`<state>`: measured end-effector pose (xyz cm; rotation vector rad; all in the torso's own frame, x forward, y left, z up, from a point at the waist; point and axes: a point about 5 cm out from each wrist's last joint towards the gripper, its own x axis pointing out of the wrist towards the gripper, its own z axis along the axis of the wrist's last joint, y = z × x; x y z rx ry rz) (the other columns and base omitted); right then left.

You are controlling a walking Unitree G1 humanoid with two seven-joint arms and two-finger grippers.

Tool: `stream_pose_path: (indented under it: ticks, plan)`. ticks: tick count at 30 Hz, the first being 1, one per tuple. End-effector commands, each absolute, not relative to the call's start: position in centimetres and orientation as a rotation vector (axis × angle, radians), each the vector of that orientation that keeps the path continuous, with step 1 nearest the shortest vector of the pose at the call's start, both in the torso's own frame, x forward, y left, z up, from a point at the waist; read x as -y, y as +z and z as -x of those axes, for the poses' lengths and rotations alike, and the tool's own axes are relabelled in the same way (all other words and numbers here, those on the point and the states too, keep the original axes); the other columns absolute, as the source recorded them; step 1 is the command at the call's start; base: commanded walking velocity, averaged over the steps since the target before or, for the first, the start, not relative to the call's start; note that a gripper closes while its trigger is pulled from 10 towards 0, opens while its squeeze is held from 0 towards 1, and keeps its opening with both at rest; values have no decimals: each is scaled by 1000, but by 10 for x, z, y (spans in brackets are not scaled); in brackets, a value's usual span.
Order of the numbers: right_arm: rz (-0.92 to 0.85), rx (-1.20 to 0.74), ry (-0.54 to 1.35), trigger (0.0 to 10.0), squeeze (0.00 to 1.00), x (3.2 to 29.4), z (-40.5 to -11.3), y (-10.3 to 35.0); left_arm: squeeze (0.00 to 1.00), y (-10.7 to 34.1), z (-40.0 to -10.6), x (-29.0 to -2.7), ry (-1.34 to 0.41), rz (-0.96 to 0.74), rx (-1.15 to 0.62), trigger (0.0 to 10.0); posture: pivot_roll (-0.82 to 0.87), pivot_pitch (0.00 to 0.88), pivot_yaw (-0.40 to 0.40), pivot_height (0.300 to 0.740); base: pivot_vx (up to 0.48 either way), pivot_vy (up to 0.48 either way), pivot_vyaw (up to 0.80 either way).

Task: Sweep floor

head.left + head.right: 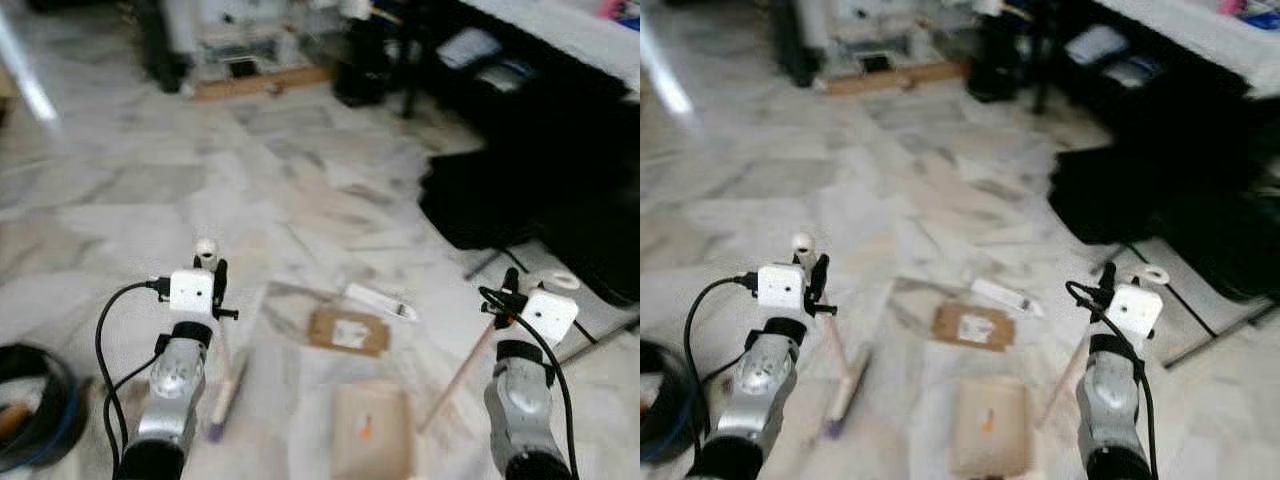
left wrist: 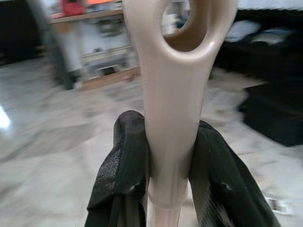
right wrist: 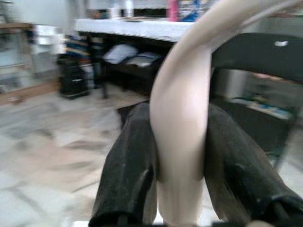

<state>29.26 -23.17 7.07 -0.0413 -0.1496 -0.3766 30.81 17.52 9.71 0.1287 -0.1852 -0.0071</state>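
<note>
Left eye view: left gripper (image 1: 212,262) holds the broom handle (image 1: 222,350), its long axis dropping toward 6 o'clock to the broom head (image 1: 226,395) on the marble floor (image 1: 150,190). Cardboard scraps (image 1: 347,331) lie at 3 o'clock of the head.

Right eye view: right gripper (image 1: 1106,275) holds the dustpan handle (image 1: 1068,375); open floor at 10 o'clock.

Wrist views: each gripper's fingers (image 2: 123,165) are clamped on a handle.

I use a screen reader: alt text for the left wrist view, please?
The left gripper is shut on a beige broom handle just below its hanging loop. A blurred marble floor and dark furniture lie beyond.
</note>
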Motion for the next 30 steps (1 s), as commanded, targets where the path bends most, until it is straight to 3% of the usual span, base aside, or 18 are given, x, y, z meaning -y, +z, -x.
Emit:
stream_pose_path:
  ticks: [1, 19, 25, 30]
  plan:
    - [34, 168, -395, 10000, 0, 235, -292, 74, 0, 106, -311, -171, -20, -142, 226, 10000, -17, 101, 2, 740, 0, 0, 0]
    - [87, 184, -365, 10000, 0, 232, -294, 77, 0, 107, -312, -169, -11, -136, 228, 10000, -21, 88, -1, 740, 0, 0, 0]
    - [84, 189, -361, 10000, 0, 231, -294, 78, 0, 107, -314, -168, -9, -138, 226, 10000, -24, 68, 1, 740, 0, 0, 777]
    - [67, 187, -369, 10000, 0, 231, -294, 77, 0, 107, -314, -167, -14, -137, 226, 10000, -27, 54, 4, 740, 96, 0, 0]
